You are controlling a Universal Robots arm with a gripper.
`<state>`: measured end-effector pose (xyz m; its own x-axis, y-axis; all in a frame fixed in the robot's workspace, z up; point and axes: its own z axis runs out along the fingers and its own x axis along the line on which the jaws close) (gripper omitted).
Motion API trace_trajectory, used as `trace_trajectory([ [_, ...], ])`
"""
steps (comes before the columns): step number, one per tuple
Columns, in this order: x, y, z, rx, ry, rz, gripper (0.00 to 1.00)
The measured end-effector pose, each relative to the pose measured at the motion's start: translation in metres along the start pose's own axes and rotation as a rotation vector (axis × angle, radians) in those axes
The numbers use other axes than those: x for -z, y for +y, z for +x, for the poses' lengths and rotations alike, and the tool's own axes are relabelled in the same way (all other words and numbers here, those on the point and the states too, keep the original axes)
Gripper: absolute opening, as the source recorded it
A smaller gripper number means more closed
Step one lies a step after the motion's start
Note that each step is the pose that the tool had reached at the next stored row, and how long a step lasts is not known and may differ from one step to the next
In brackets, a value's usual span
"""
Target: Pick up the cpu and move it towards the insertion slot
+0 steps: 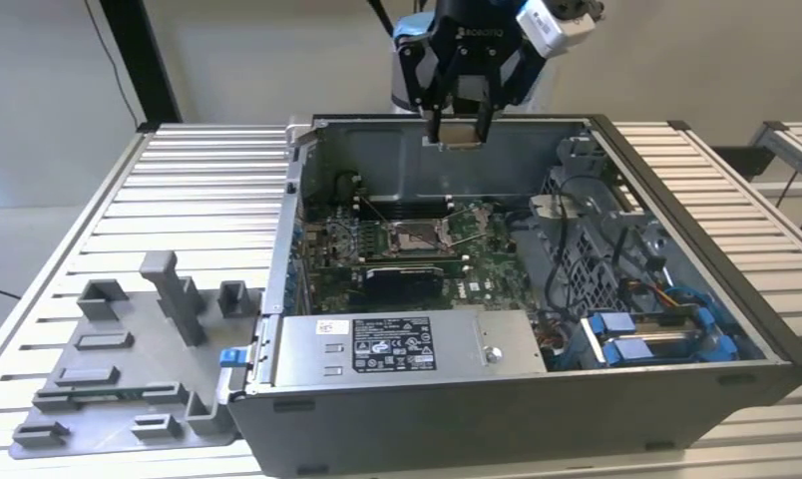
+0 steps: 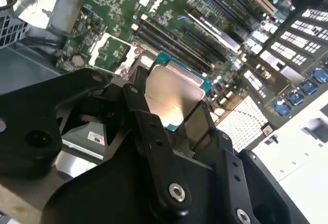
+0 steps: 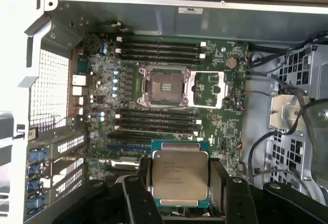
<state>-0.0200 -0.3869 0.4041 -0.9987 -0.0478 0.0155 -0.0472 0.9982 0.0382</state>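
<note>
Above the back edge of the open dark-grey computer case point(image 1: 508, 399), the black claw point(image 1: 459, 128) is pinching the small flat square cpu with the silvery metal top point(image 3: 179, 175) between its two fingers point(image 3: 141, 198), so the chip is up in the air, well clear of the green motherboard point(image 3: 215, 126). Down on that board sits the square silver-framed insertion slot point(image 3: 163, 86) with its brownish pin-grid centre, uncovered. On the ribbed metal worktop point(image 1: 201, 200), at the exterior view's left, lies a grey plastic tray fixture point(image 1: 122, 369).
</note>
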Motion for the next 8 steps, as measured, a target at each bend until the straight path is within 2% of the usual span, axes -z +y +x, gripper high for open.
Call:
trace_trajectory([
  [4, -0.0006, 0.0159, -0.001, 0.0, 0.0, 0.0001, 0.0],
  [8, -0.001, 0.0275, -0.0021, 0.0, 0.0, 0.0, 0.0],
])
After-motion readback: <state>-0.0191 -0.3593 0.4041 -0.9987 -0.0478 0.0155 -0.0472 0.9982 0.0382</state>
